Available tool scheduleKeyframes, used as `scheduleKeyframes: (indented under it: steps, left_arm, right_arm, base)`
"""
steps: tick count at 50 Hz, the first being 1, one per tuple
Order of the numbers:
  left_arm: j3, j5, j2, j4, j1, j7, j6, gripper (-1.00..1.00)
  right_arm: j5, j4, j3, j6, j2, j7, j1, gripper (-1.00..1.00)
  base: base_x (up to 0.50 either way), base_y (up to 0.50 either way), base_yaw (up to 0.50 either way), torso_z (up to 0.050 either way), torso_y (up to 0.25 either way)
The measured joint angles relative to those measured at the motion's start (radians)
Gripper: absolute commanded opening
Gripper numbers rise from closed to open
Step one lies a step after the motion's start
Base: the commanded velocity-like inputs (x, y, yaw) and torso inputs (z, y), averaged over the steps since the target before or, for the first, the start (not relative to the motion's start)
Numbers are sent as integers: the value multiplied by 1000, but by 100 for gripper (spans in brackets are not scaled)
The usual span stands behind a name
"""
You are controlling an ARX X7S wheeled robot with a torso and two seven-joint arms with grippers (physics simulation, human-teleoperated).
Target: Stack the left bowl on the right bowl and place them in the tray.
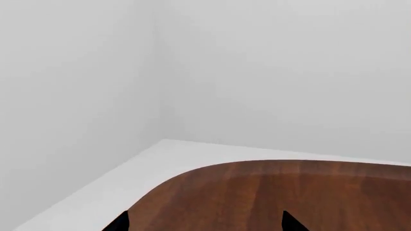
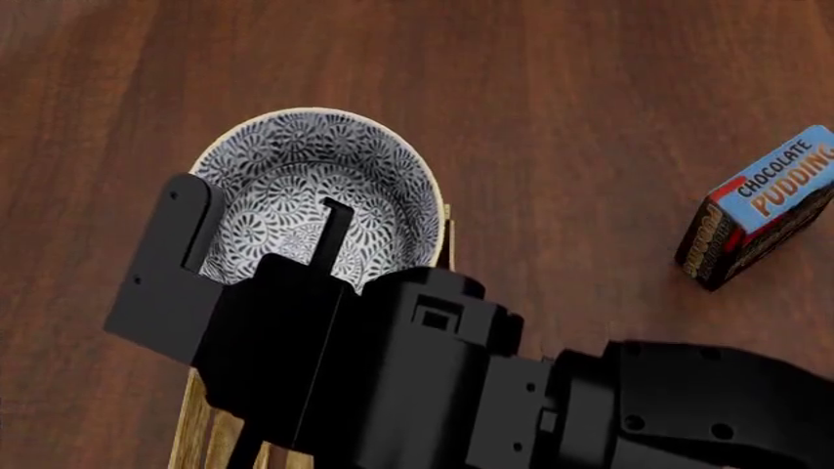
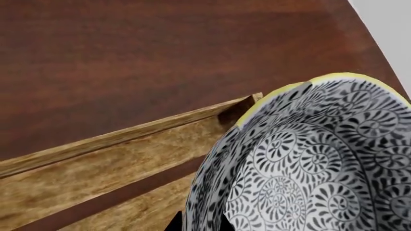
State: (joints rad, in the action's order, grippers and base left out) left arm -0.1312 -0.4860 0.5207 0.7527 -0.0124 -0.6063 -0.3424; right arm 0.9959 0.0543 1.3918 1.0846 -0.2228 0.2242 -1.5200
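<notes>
A bowl [image 2: 312, 161] with a black-and-white swirl pattern and a pale yellow rim hangs over the light wooden tray [image 2: 195, 430]. My right gripper [image 2: 268, 210] is shut on the bowl's wall, one finger inside and one outside. The right wrist view shows that wall [image 3: 212, 192] between the two dark fingertips of the right gripper [image 3: 199, 224], above the tray's plank side [image 3: 128, 139]. A step in the rim [image 3: 308, 85] hints at a second bowl nested there; I cannot tell for sure. My left gripper [image 1: 204, 226] is open with nothing in it, over a rounded table corner.
A chocolate pudding box [image 2: 763, 205] lies on the dark wooden table [image 2: 573, 98] to the right of the tray. My black right arm [image 2: 521, 391] hides most of the tray in the head view. White walls and floor [image 1: 96, 192] lie beyond the table corner.
</notes>
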Motion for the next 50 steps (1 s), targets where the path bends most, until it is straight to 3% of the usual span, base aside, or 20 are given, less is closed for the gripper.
scheduleKeyframes:
  steps: [50]
  left_arm:
    - [3,-6,6,5,-4,-6,5,100]
  right_arm:
    - [18,-3,45,24,28,15,58,-100]
  base:
    - [0,0,0,0,1]
